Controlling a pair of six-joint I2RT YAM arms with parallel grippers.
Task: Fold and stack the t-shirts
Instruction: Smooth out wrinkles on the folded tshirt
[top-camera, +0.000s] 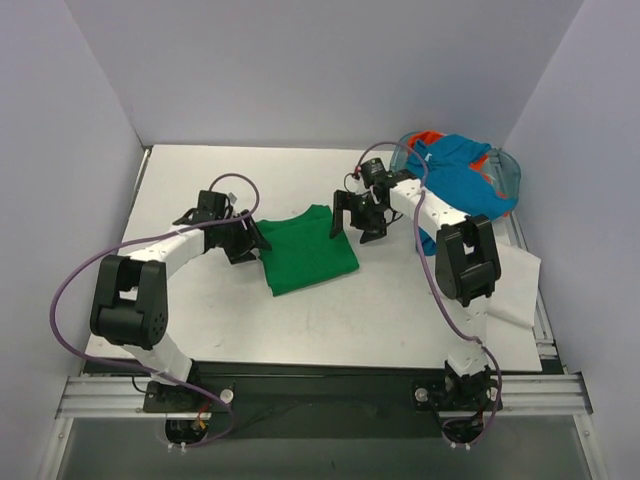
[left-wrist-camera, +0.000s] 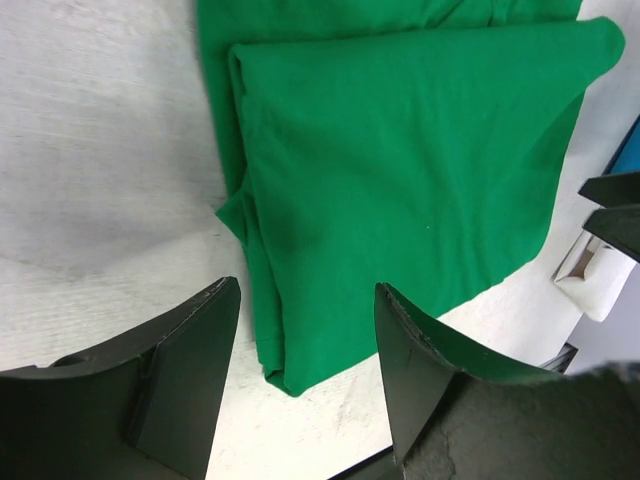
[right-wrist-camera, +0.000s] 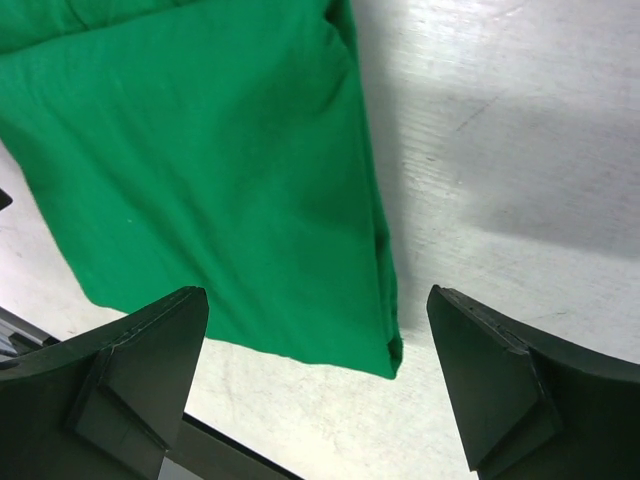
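The bright green t-shirt (top-camera: 306, 251) lies folded flat in the middle of the table. It also shows in the left wrist view (left-wrist-camera: 400, 170) and the right wrist view (right-wrist-camera: 210, 170). My left gripper (top-camera: 242, 240) is open and empty at the shirt's left edge, just above a corner (left-wrist-camera: 307, 330). My right gripper (top-camera: 355, 222) is open and empty over the shirt's right edge. The turquoise blue t-shirt (top-camera: 462, 178) lies crumpled in a bin at the back right, with a bit of the orange-red t-shirt (top-camera: 430, 139) showing beneath it.
A clear bin (top-camera: 512, 178) at the back right holds the unfolded shirts. A white sheet (top-camera: 515, 285) lies at the table's right side. Grey walls close in the table on three sides. Purple cables loop off both arms.
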